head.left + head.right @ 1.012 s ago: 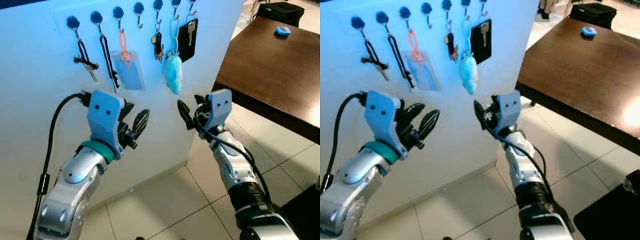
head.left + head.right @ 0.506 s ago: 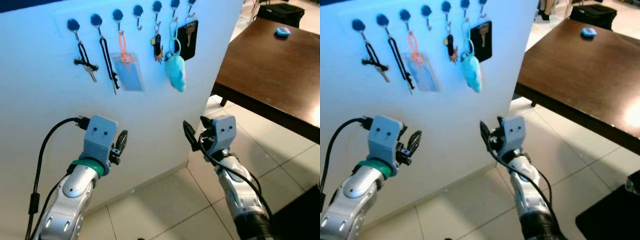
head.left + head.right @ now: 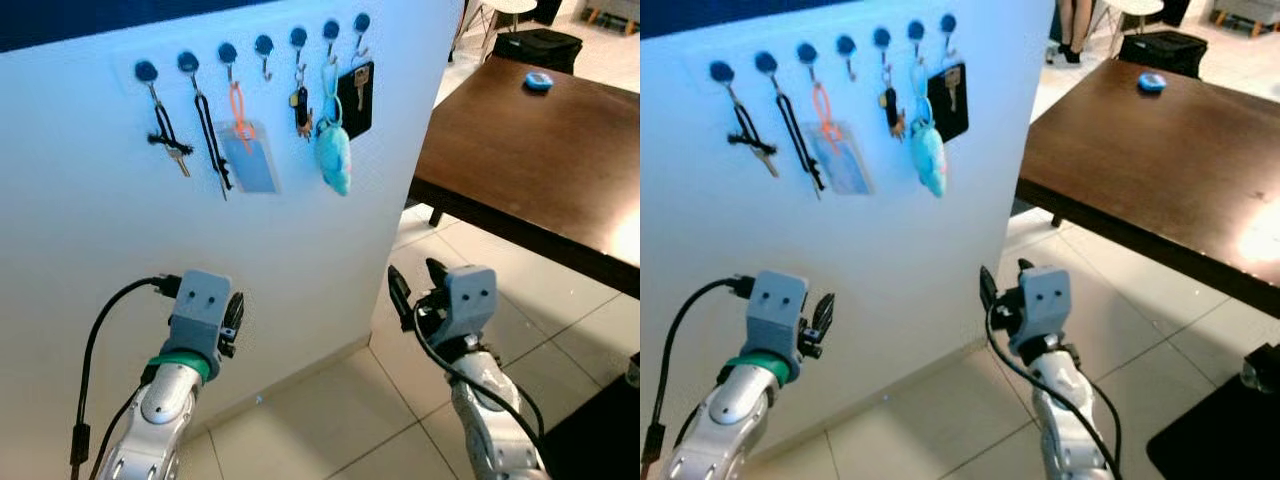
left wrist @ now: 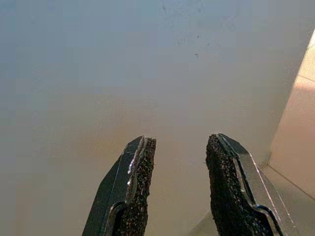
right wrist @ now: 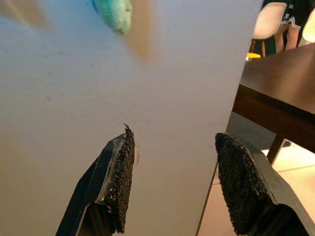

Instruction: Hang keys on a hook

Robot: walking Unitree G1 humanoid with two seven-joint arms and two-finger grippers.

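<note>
Both grippers sit low in front of the white wall panel (image 3: 90, 250) with nothing between their fingers: my right gripper (image 3: 418, 292) is spread wide, its two rough black pads well apart in the right wrist view (image 5: 120, 179), and my left gripper (image 4: 179, 184) is parted too, a narrower gap between its pads, pointed straight at bare panel. From the head camera I see the left gripper (image 3: 233, 318) close to the panel, lower left, and the right one just off the panel's corner edge, over the tiled floor (image 3: 330, 420). Well above both runs the row of blue hooks (image 3: 264, 44). Hanging from them, going rightward, I make out a key on a black strap (image 3: 168, 140), a black lanyard (image 3: 212, 140), a clear badge holder on an orange loop (image 3: 248, 155), a small dark key fob (image 3: 301, 100), the keys with a fluffy turquoise charm (image 3: 334, 160) and a key against a black card (image 3: 358, 85). To the right stands a dark wooden table (image 3: 540, 160) with a small blue object (image 3: 538, 81) on its far end.
</note>
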